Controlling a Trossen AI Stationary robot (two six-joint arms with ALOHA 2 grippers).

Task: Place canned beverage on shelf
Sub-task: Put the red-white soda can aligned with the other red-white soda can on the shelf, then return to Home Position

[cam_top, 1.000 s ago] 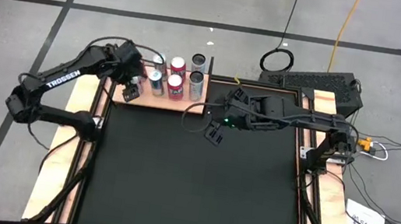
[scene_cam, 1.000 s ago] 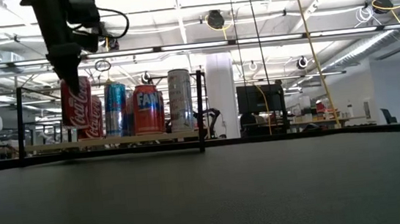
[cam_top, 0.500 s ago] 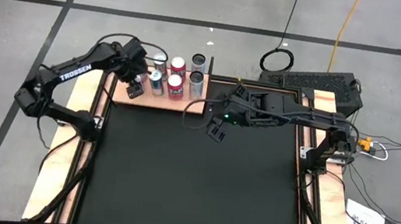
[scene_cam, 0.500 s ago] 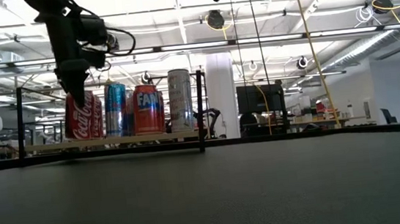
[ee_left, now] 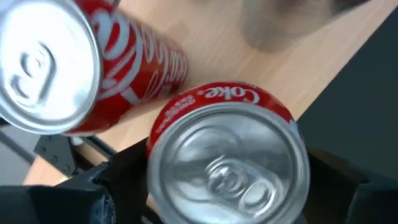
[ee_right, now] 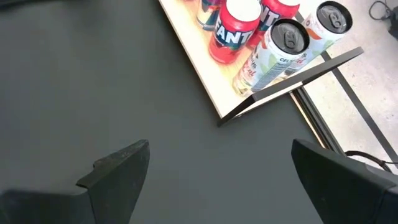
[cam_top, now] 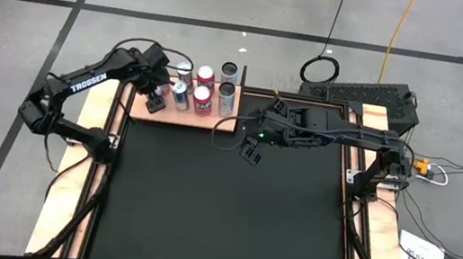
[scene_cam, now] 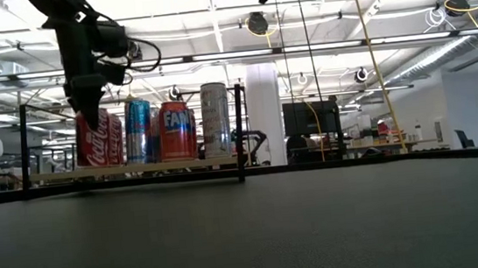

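My left gripper (scene_cam: 89, 109) is over the left end of the shelf (cam_top: 215, 120), a light wooden board with a thin black rail (scene_cam: 238, 125). It is shut on a red Coke can (ee_left: 227, 165). A second Coke can (ee_left: 56, 68) stands on the board close behind it. A blue can (scene_cam: 138, 130), a Fanta can (scene_cam: 177, 131) and a tall white can (scene_cam: 216, 119) stand on the same board. My right gripper (cam_top: 251, 155) is open and empty above the black mat, near the shelf's right end. My left gripper pinches the Coke can between its two fingers, on opposite sides of the wall just below the top rim (ee_left: 152, 155). The fingers (ee_left: 115, 186) come from above, pointing down. The can is upright, and its bottom (scene_cam: 97, 163) looks set on the shelf board.
The black mat (cam_top: 220, 210) fills the table in front of the shelf. Two tall pale cans (ee_right: 273, 56) stand at the shelf's right end by the rail corner. Wooden strips (cam_top: 85, 172) edge the table. Cables and a dark box (cam_top: 372, 97) lie beyond the far right corner.
My left gripper has gone down with the Coke can at the shelf's left end. The can was above the board a second ago and now stands level with the other cans. My right gripper has kept still.
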